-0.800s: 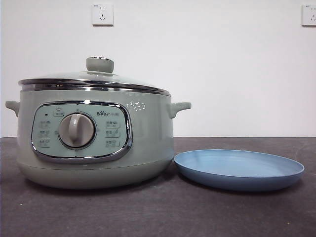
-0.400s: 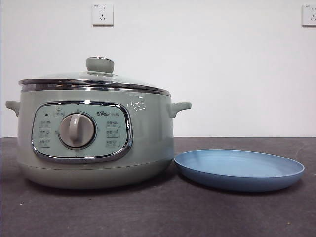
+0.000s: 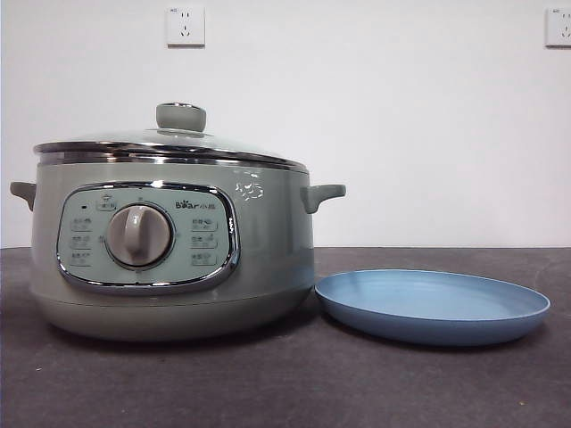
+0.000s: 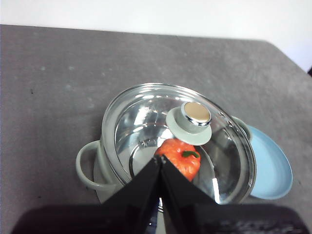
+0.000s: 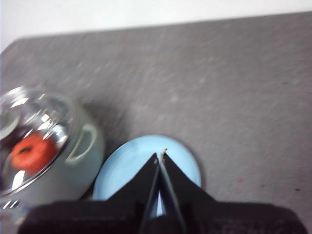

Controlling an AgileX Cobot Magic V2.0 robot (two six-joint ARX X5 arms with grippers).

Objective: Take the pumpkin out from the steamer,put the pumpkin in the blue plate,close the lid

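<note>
The sage-green steamer (image 3: pixel 169 259) stands at the left of the table with its glass lid (image 3: pixel 178 143) seated on the rim. Through the lid (image 4: pixel 195 119) I see the orange pumpkin (image 4: pixel 180 158) lying inside the pot. The same pumpkin (image 5: pixel 31 152) shows in the right wrist view. The blue plate (image 3: pixel 433 303) lies just right of the steamer with nothing on it. My left gripper (image 4: pixel 161 160) hangs shut high above the steamer (image 4: pixel 90 165). Shut as well, my right gripper (image 5: pixel 160 155) hovers high over the plate (image 5: pixel 126 170). Neither arm shows in the front view.
A dark grey cloth (image 3: pixel 285 383) covers the table. A white wall (image 3: pixel 401 116) with two sockets stands behind it. The steamer's side handle (image 3: pixel 323 194) reaches out toward the plate.
</note>
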